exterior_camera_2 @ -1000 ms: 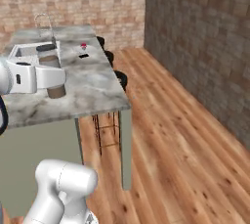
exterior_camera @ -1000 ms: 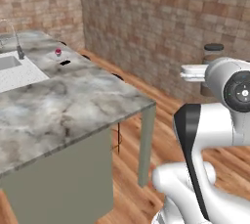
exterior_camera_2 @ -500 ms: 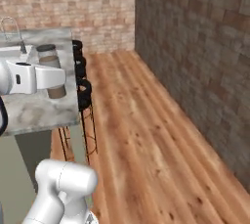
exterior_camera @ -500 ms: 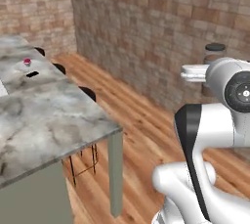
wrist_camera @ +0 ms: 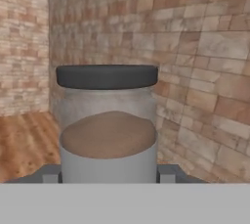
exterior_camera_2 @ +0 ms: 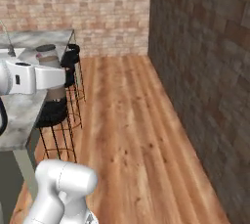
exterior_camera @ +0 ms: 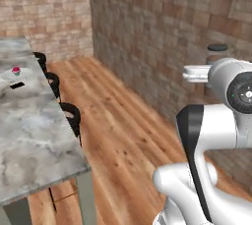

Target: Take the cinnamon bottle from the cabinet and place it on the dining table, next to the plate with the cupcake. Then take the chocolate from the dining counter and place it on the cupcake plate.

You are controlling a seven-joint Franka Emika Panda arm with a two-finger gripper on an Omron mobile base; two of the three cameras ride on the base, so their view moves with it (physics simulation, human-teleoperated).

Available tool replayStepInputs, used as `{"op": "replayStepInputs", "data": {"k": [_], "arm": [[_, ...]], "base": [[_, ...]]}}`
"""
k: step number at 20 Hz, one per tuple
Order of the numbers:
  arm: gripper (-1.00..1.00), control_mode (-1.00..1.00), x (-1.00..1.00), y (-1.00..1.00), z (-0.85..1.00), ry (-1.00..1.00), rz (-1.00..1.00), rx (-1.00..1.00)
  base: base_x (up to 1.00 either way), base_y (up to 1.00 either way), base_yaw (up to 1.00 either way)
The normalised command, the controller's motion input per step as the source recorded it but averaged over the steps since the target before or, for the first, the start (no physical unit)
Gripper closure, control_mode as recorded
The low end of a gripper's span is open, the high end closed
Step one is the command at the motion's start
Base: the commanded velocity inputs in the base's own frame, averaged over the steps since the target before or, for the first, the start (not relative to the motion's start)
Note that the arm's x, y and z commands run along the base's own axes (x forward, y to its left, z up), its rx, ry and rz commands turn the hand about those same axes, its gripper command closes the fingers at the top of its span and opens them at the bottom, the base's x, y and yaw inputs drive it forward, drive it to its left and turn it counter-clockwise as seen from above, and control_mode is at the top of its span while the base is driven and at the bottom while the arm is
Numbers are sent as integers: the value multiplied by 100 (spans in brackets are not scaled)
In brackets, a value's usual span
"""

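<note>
One jar in the gripper [wrist_camera: 107, 176]: cinnamon bottle [wrist_camera: 107, 125] clamped upright, long axis vertical, cap up, while the base has swung right since before, putting the dining table [exterior_camera: 34, 145] with plate [exterior_camera: 17, 75], cupcake [exterior_camera: 16, 70] and chocolate [exterior_camera: 17, 85] far left.

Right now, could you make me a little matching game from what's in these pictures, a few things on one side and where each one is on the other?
Things:
1. spice jar
2. cupcake
3. chocolate bar
4. stool

Places:
A. on the wooden floor beside the marble counter
B. lying flat on the marble top
C. held between the robot's jaws
D. on a white plate

Pairs: 1-C, 2-D, 3-B, 4-A
</note>
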Motion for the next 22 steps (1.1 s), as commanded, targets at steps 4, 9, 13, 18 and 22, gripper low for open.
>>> {"op": "replayStepInputs", "data": {"k": [4, 9, 13, 18, 22], "arm": [[100, 100, 0, 0, 0, 0, 0, 0], [100, 100, 0, 0, 0, 0, 0, 0], [100, 100, 0, 0, 0, 0, 0, 0], [100, 100, 0, 0, 0, 0, 0, 0], [100, 100, 0, 0, 0, 0, 0, 0]], "base": [[100, -73, 38], [100, -70, 37], [97, -67, 38], [94, -60, 40], [87, -48, 44]]}}
